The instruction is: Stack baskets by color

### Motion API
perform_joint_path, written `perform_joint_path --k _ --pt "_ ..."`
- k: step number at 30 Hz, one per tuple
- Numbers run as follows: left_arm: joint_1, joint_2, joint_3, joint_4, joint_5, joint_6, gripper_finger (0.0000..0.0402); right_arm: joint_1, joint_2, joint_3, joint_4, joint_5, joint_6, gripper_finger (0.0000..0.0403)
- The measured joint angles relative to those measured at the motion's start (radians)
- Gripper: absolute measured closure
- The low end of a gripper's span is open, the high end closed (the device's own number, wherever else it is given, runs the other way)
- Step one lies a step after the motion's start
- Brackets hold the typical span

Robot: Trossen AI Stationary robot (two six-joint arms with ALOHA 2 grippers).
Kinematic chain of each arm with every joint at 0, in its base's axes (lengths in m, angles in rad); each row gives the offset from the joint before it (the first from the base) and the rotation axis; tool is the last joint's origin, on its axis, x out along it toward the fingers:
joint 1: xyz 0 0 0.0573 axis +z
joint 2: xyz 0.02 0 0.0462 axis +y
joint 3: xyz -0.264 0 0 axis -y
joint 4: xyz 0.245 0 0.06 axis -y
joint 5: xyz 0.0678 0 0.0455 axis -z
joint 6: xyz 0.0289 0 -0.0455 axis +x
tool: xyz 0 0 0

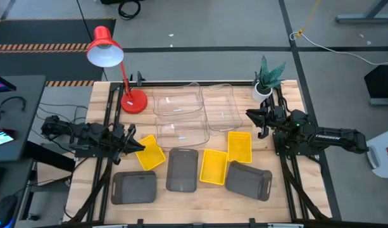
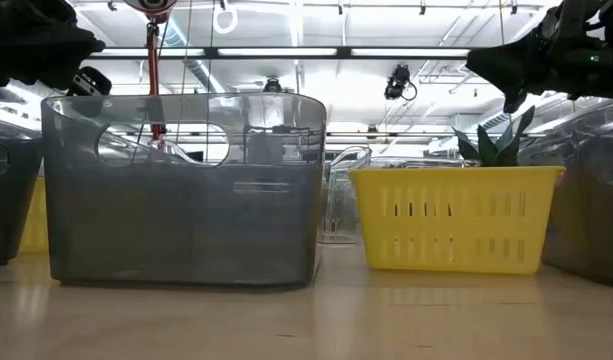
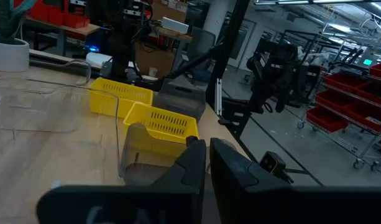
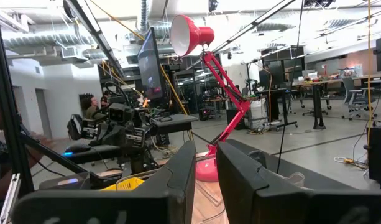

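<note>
Wooden table [image 1: 86, 158] carries clear baskets [image 1: 178, 101] toward twelve o'clock, grey [image 1: 182, 170] and yellow ones [image 1: 214, 166] toward six. Left gripper [image 1: 138, 145], at nine o'clock, hangs shut and empty above a tilted yellow basket [image 1: 150, 153]. Right gripper [image 1: 261, 123], at three o'clock, hangs slightly parted, holding nothing.

Wooden table [image 1: 86, 171] carries three grey baskets [image 1: 181, 170] along the front, yellow baskets [image 1: 213, 166] among them, clear baskets [image 1: 177, 101] behind — possibly three, edges hard to separate — plus red lamp [image 1: 133, 101] and potted plant [image 1: 263, 88].
</note>
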Motion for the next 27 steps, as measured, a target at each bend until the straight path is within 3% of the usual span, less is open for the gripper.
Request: perform_joint_path --k 27 --pt "0.000 0.000 0.000 0.000 0.000 0.000 0.0366 0.000 0.000 0.000 0.000 0.000 0.000 0.0332"
